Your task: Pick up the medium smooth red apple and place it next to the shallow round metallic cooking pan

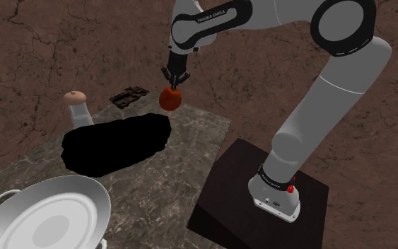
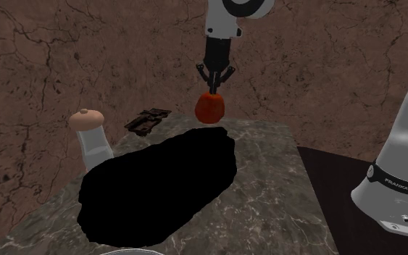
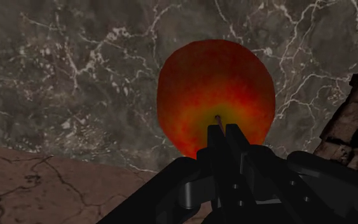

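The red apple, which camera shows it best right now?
The wrist view: the red apple is large and close, the gripper pinching its stem. The shoulder and second exterior views show it small, hanging under the gripper above the table.

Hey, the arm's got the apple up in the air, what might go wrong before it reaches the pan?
The gripper seems to pinch the apple only at its top by the stem, fingers almost meeting, so it might slip free.
The way to the pan runs over the black area in the table; a drop there may lose it.
The white bottle stands near that path and might be clipped.
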Action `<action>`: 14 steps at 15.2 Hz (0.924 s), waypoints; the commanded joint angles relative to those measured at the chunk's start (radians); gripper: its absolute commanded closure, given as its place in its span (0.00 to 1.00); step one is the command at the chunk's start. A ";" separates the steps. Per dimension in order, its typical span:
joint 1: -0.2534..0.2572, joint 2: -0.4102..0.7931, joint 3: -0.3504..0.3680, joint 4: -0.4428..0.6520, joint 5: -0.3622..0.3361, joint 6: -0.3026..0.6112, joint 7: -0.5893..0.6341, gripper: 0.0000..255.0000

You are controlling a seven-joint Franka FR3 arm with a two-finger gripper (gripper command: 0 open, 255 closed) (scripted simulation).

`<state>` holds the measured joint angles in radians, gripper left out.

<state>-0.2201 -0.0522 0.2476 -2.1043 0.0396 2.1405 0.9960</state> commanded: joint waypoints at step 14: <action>-0.003 -0.041 -0.005 0.160 0.007 -0.200 -0.004 1.00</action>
<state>-0.2224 -0.0931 0.2431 -1.9601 0.0471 1.9564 0.9930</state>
